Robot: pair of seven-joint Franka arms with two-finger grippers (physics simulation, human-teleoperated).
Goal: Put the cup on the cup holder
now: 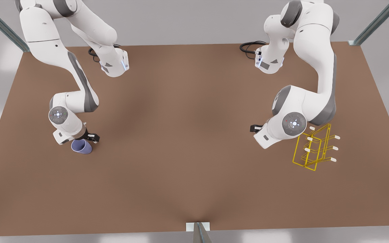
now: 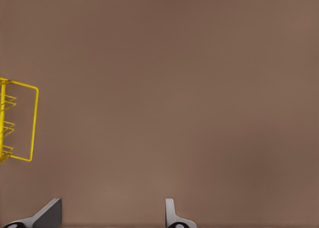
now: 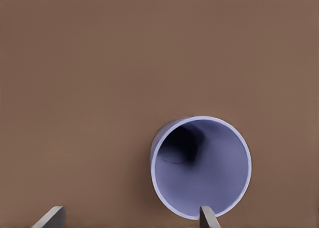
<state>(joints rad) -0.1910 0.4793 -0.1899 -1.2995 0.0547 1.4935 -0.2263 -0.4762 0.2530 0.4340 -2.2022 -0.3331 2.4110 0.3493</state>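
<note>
In the front view, we see the cup (image 1: 81, 146) standing on the brown desk (image 1: 187, 141) at that view's left, mouth up and a little tilted toward the camera. The right gripper (image 1: 89, 139) hangs low right at its rim. Well apart, at the view's right, stands the yellow wire cup holder (image 1: 312, 148) with its white-tipped pegs, and the left gripper (image 1: 256, 128) hovers just beside it, waiting over bare desk.

In the left wrist view, the left arm's jaws are spread wide with nothing between them; the two fingertips (image 2: 172, 213) frame only desk, and one loop of the cup holder (image 2: 22, 123) sits off to the side.

In the right wrist view, we look down into the open mouth of the cup (image 3: 202, 168). The right arm's jaws are wide apart and hold nothing; one fingertip (image 3: 208, 217) lies at the rim, the other well clear of the wall.

We judge the step in hand to be the approach to grasp. Next the right arm should settle so the jaws straddle the cup wall, close, lift, and carry it across to a peg.
</note>
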